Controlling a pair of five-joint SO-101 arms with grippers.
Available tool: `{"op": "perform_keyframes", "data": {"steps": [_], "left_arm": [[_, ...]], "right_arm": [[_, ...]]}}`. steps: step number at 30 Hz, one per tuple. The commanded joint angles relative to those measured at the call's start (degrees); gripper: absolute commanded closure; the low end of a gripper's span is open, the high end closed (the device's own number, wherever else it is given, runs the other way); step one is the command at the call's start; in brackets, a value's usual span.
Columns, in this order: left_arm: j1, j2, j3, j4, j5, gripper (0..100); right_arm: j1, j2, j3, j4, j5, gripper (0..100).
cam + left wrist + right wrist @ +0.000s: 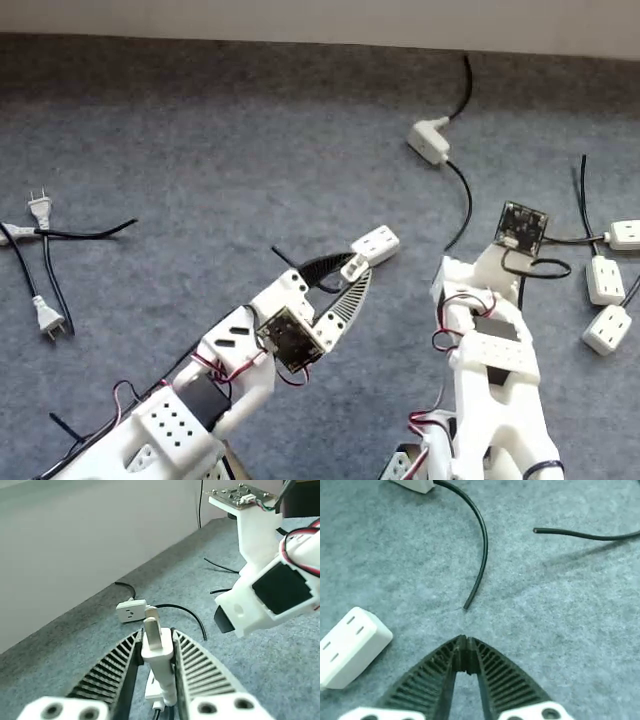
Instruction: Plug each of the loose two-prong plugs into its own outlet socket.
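- While your left end effector [156, 634] clamps a white two-prong plug [159, 652] above the table [260, 680], the insertion step looks yet to begin; an outlet socket [131, 611] lies ahead, apart.
- Next, you likely need to square it to that socket; your right end effector [465, 652] sits pinched together, empty.

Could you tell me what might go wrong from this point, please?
The white connector sticks out past the tips of the left gripper, so it could twist or slip when pushed. The right arm stands close ahead of it, and a forward move might hit it. A loose black cable ends just before the shut right gripper and could snag.
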Motion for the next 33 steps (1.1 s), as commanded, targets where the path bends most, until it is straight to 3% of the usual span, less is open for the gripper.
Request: {"op": "perform_keyframes", "data": {"steps": [1, 6, 11, 18, 26, 33], "left_arm": [[0.57, 3.03, 0.13, -6.59, 0.44, 98], [0.57, 10.86, -0.22, -13.19, 0.44, 98], [1.54, 21.41, -3.12, -19.78, 0.53, 98], [1.89, 37.32, -7.87, -26.81, 0.53, 98], [1.89, 41.27, -7.87, -32.53, 0.53, 98], [2.15, 41.54, -8.22, -32.53, 0.53, 98]], "right_arm": [[-2.95, -7.43, -0.40, -0.04, 0.97, 99.1], [-9.27, -25.27, 3.30, 4.44, 1.14, 99.1], [-17.54, -44.88, 9.89, 10.15, 9.23, 99.1], [-18.59, -67.21, 18.42, 16.66, 9.93, 99.1], [-16.13, -65.54, 16.66, 17.98, 9.67, 99.1], [-20.53, -66.95, 14.11, 17.19, 9.49, 99.1]]}}
